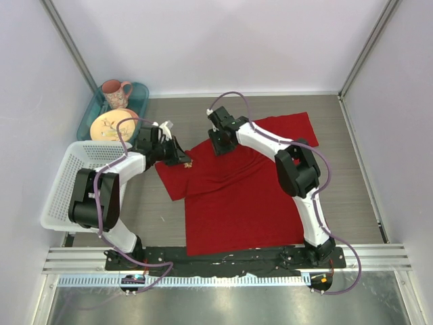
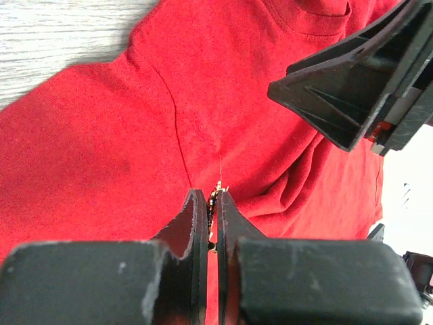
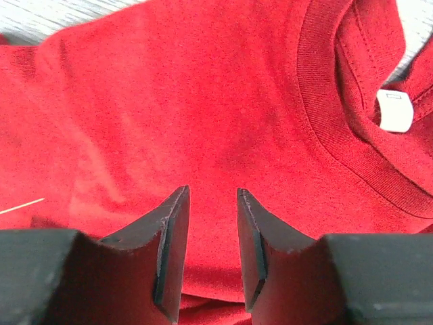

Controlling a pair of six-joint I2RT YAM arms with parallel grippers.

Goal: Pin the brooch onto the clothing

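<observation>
Where the plain bright red short-sleeved T-shirt (image 1: 237,203) lies spread flat on the surface, the step in hand is judged to be driving the pin through the cloth near the shirt's sleeve seam. The right gripper (image 3: 213,203) hangs over the chest below the collar, its jaws parted narrowly with nothing between them; the left gripper (image 2: 215,203) has its jaws closed on the tiny gold leaf-shaped brooch (image 2: 216,196), whose fine pin projects forward just above the fabric. To do this well, the right jaws should first press or pinch the cloth taut close to the entry point; the left should then bring the pin in shallowly, so that it catches the upper layer only and does not skid across it. The pale grey wood-grain surface (image 1: 352,176) is enclosed by plain white walls; a white slatted basket (image 1: 64,183), a teal tray (image 1: 139,95), a floral plate (image 1: 111,125) and a pink mug (image 1: 116,93) stand at far left, well apart from the work.
</observation>
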